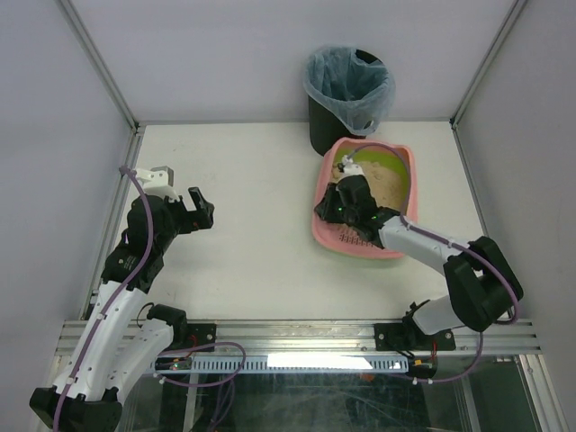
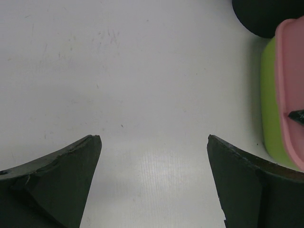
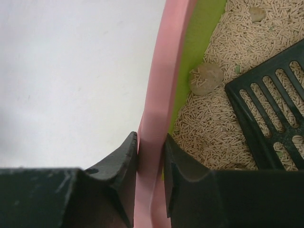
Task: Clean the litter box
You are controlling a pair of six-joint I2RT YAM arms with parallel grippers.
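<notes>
The right jaws pinch the pink rim of the litter box [image 3: 159, 85], one inside by the scoop [image 3: 273, 109], one outside, the box sitting far right on the surface [image 1: 261, 234] beside the bin [image 1: 346, 85], while the left jaws hang spread wide over bare surface, holding nothing.

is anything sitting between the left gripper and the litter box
Nothing visible does. Only bare white table lies between the open left gripper and the litter box. The scoop lies inside the box on the litter, out of the path, and the right gripper is shut on the box's pink rim.
</notes>
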